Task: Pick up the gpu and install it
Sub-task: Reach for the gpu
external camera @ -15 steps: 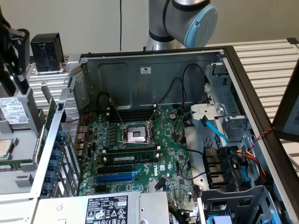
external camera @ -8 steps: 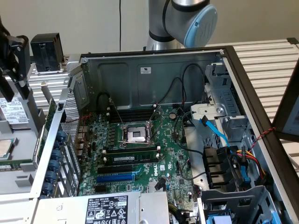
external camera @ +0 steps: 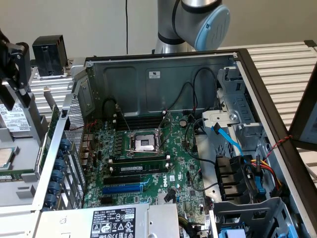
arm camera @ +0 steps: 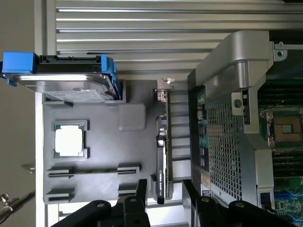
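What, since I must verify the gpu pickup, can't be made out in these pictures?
- gpu: wrist view, seen edge-on in the tray, so its fan face is hidden.
- gripper: wrist view, body cut off by the picture's edge; whether a finger touches the gpu is unclear.
- power supply label: exterior view, text too small to read.

Green motherboard (external camera: pixel 184 166) lies inside open computer case (external camera: pixel 133 82).

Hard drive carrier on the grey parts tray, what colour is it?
Blue. The hard drive carrier shows best in the wrist view.
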Robot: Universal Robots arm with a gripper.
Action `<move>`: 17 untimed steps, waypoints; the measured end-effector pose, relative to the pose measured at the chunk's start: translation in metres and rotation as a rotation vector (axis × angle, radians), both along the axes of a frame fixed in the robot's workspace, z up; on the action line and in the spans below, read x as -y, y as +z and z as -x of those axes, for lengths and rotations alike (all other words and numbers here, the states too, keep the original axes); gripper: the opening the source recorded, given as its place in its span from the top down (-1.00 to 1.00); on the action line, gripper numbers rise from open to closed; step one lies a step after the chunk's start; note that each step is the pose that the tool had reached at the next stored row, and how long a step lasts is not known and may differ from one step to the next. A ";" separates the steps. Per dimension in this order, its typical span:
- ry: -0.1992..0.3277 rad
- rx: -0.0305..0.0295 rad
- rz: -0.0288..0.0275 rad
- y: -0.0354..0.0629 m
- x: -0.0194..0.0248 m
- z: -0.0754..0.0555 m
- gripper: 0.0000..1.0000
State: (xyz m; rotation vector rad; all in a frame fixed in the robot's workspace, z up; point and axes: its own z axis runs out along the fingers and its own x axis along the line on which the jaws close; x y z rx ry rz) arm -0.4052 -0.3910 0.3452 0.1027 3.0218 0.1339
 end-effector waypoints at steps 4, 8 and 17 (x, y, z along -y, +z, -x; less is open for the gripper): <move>0.000 0.0184 -0.0010 -0.0045 -0.0001 0.002 0.15; 0.000 0.0212 -0.0009 -0.0118 0.0000 0.006 0.15; 0.000 0.0258 -0.0024 -0.0264 0.0030 0.007 -0.01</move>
